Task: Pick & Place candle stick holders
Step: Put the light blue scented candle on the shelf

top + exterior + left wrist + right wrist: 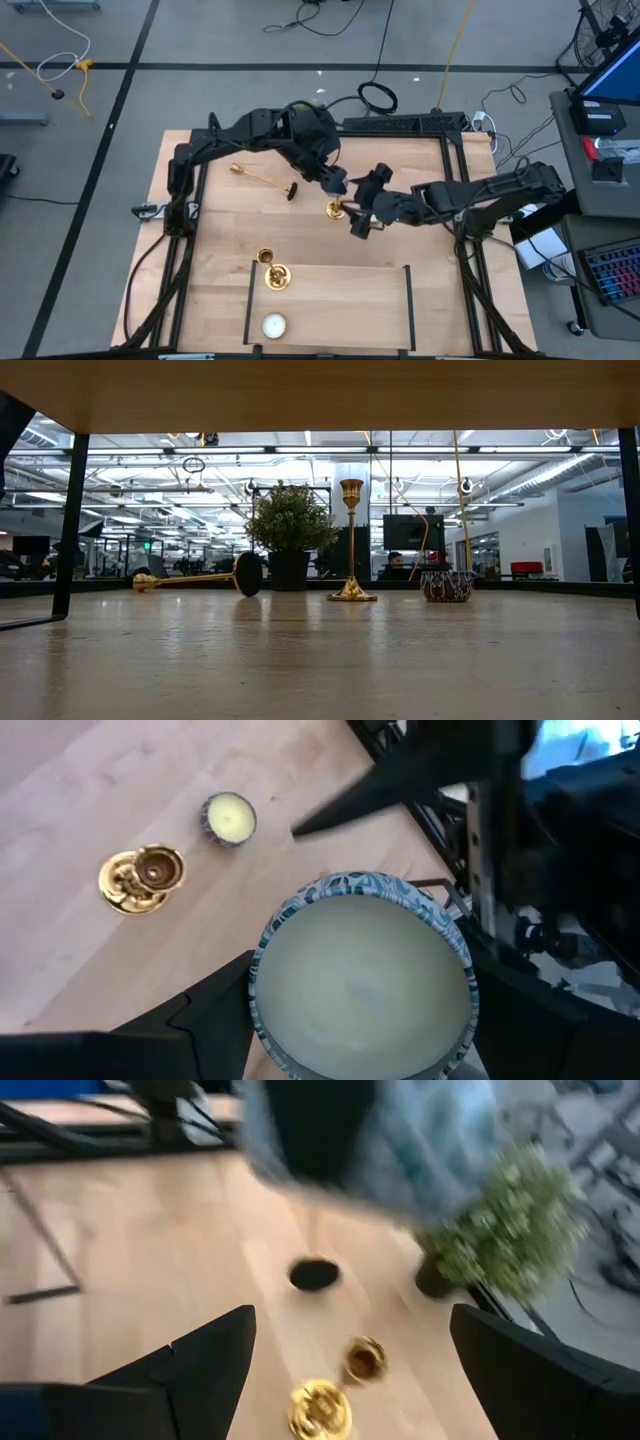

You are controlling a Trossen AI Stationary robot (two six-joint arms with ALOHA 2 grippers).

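Note:
My left gripper (335, 185) hangs above the table's middle, shut on a blue-patterned bowl of pale wax (360, 980). One gold candlestick stands upright just near of it (335, 208) and shows in the low view (352, 540) and from above in the right wrist view (140, 880). A second lies on its side at the far left (265, 180), its dark base underside showing (247, 573). A third (272, 268) stands near the front left. My right gripper (365, 218) is open and empty beside the upright candlestick. My left gripper pinches the bowl by its outer wall (262, 1005), one finger (205, 1025) on each side of it. The fingers come from above, pointing down. The bowl sits upright, its open top up, and looks raised above the table.
A bushy potted plant (290, 525) stands behind the candlesticks. A pale-green tealight (230, 818) lies by the front left candlestick. A like patterned bowl (447, 585) stands right of the upright candlestick. A low dark frame (408, 300) bounds the front area.

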